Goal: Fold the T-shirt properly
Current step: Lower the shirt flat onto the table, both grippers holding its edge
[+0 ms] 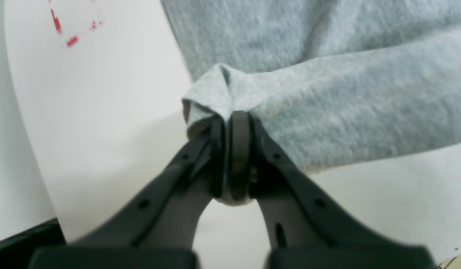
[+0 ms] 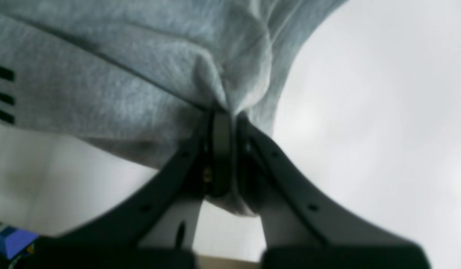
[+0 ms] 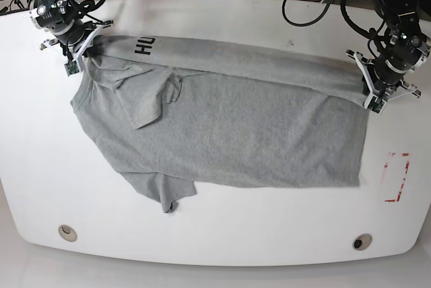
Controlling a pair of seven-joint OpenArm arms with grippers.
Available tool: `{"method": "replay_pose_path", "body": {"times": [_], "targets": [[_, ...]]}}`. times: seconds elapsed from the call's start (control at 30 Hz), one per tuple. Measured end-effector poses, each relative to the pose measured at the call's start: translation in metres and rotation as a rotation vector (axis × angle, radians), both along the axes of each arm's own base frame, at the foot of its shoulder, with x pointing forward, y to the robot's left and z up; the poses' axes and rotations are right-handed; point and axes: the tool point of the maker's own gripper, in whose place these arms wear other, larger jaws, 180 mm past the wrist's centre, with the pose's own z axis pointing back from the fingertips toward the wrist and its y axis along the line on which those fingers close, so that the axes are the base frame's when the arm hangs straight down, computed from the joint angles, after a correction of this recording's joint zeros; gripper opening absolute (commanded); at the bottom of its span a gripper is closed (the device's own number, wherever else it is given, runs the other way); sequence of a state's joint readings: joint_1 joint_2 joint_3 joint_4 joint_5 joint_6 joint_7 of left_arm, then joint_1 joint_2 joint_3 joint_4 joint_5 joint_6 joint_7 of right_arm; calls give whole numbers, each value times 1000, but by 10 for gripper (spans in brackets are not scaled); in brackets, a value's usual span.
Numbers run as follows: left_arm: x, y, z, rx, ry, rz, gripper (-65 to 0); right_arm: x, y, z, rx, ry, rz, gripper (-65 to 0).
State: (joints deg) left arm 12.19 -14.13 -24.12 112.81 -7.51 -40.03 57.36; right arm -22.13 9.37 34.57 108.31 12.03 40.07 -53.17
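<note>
The T-shirt (image 3: 229, 126) lies spread on the white tabletop (image 3: 222, 231), its far edge stretched between the arms. The fold should go best if both arms carry that edge over evenly and keep it taut. The left claw (image 1: 230, 119) is clenched on the hem corner and the right claw (image 2: 223, 116) on the shoulder end, both raised above the tabletop's far side.

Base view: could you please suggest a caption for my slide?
Both end effectors pinch the grey T-shirt along one folded edge on the white table.
</note>
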Motion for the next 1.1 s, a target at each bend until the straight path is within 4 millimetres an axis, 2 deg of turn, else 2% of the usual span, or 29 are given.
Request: {"method": "replay_pose_path", "body": {"times": [0.27,0.37,0.43,0.53,0.57,0.7,0.8,0.83,1.0,1.03,1.1], "targets": [[-20,10,-12,38,68,-6,-650,-19,11,-12,34,43,-12,-648],[-23,11,-13,43,76,-8,-650,-24,13,-13,33,52,-7,-618],[-27,10,-16,39,85,-10,-650,-26,15,-11,33,51,-4,-550],[-32,12,-19,43,101,-10,-650,-30,17,-13,26,62,-16,-404],[-33,13,-19,47,106,-10,-650,-32,18,-14,28,72,-19,-333],[-39,19,-21,69,132,-9,-650,-35,23,-14,34,87,-20,-149],[-50,27,-29,96,197,12,-562,-33,24,-12,39,77,-18,-57],[-52,28,-31,102,211,10,-507,-33,24,-11,38,76,-18,-33],[-48,24,-31,118,220,-34,-303,-28,24,-1,17,49,-9,-32],[-46,24,-30,119,214,-39,-275,-26,25,2,17,40,-8,-32],[-47,28,-29,131,220,-37,-265,-24,29,3,25,29,-11,-32]]}}
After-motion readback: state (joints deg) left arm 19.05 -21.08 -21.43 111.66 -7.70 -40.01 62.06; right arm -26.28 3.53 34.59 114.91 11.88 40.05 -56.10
